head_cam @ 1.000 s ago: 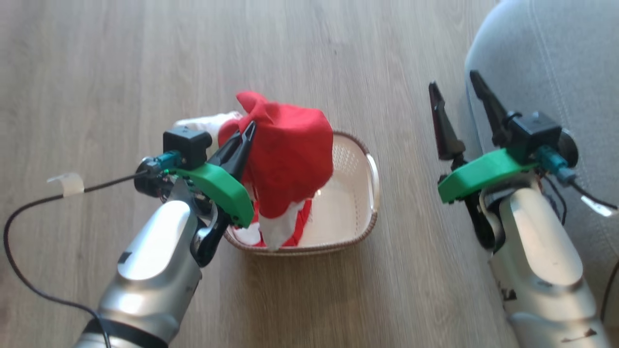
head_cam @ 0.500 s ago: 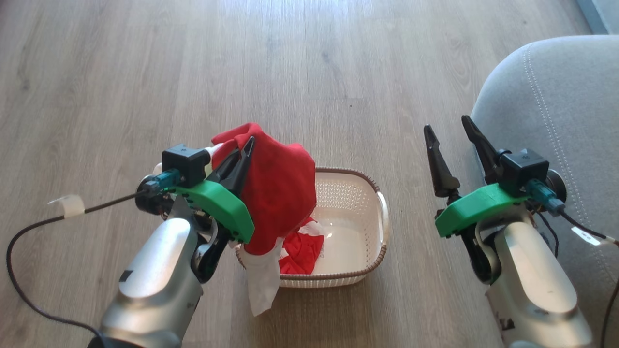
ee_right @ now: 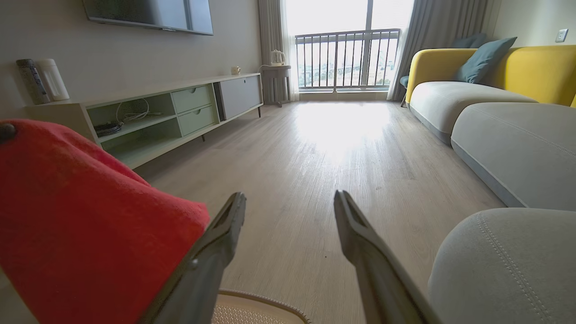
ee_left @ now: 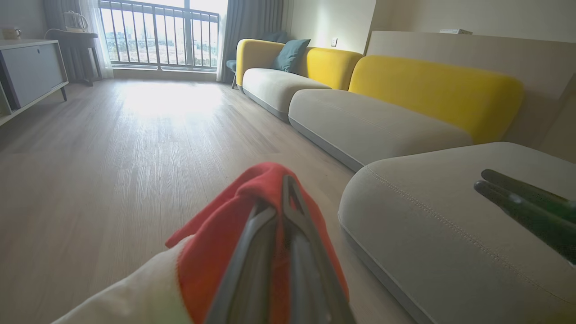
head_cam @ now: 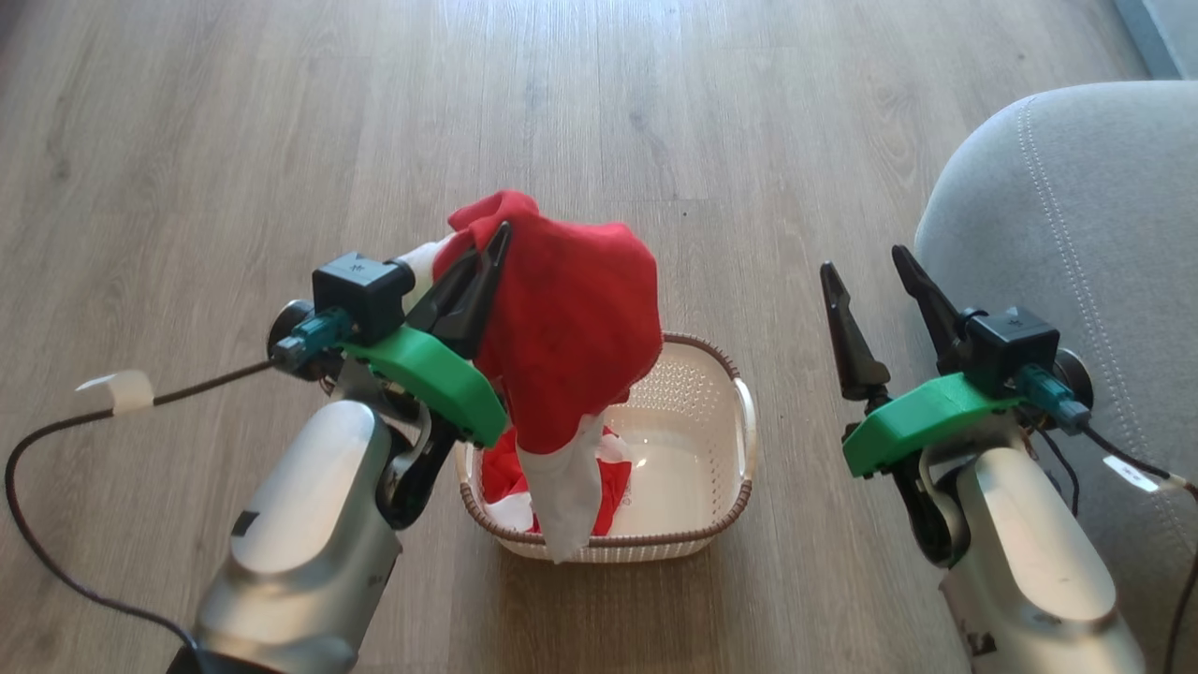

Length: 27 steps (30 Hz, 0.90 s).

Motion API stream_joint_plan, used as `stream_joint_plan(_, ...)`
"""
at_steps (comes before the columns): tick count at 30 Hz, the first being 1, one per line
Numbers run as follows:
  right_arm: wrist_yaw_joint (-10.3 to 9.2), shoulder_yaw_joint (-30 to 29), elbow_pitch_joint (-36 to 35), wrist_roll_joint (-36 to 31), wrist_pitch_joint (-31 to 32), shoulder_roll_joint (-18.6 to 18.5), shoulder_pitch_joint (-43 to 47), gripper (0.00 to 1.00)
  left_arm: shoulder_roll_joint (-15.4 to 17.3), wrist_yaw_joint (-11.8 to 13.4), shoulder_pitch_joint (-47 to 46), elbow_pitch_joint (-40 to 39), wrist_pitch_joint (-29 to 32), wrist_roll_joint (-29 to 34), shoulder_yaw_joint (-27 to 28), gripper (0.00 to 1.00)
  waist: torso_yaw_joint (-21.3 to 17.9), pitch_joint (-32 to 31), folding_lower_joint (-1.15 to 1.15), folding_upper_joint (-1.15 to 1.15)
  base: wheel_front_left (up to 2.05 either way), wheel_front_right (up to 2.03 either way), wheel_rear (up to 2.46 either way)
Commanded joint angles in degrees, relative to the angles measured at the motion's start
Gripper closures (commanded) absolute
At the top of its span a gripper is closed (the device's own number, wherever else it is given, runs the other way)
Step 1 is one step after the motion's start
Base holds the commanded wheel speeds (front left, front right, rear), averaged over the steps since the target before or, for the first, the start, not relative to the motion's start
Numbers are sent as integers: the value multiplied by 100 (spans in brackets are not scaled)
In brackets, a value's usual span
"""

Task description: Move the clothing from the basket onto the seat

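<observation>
While the left pincer (head_cam: 496,245) is pressed together on one red cloth (head_cam: 571,318), the job is only partly done. That cloth hangs in the air over the basket (head_cam: 741,440), above its 9 o'clock side. Its white end dangles down past the near rim at 6 o'clock. It looks lifted free of the basket, but it is not on the seat (head_cam: 1076,234) yet. The seat is at 2 o'clock from the basket, well apart from the cloth.

A second cloth (head_cam: 613,479), red with white bits, lies inside the basket at its 8 o'clock corner. No cloth is on the part of the seat that shows. So I think nothing is done for good yet. The red cloth has to go across to the seat, then the second cloth has to be picked up and moved too.

The right pincer (head_cam: 866,267) is spread wide and holds nothing. It floats at 3 o'clock from the basket, just beside the seat's edge.

Count: two cloths, one basket, one seat, two pincers. The basket sits on the wood floor (head_cam: 281,140).
</observation>
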Motion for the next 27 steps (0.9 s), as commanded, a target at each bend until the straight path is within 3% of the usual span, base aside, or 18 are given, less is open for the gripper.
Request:
stream_joint_plan(1,-1,105,-174,45,-36,51,-70,0,61,-7,-275,-354,-80,48,242,100,7,1,1,0,0,0,0)
stream_joint_plan(16,-1,403,-147,103,-36,58,-56,0,60,-7,-326,-871,-80,97,133,100,48,-60,1,0,0,0,0)
stream_joint_plan(18,-1,672,-166,154,-36,12,-165,0,58,-7,-336,-897,-80,104,111,100,62,-44,1,0,0,0,0)
stream_joint_plan(27,-1,2936,246,898,-36,-751,-1447,0,28,-7,-418,-1001,-80,89,-87,100,229,74,1,0,0,0,0)
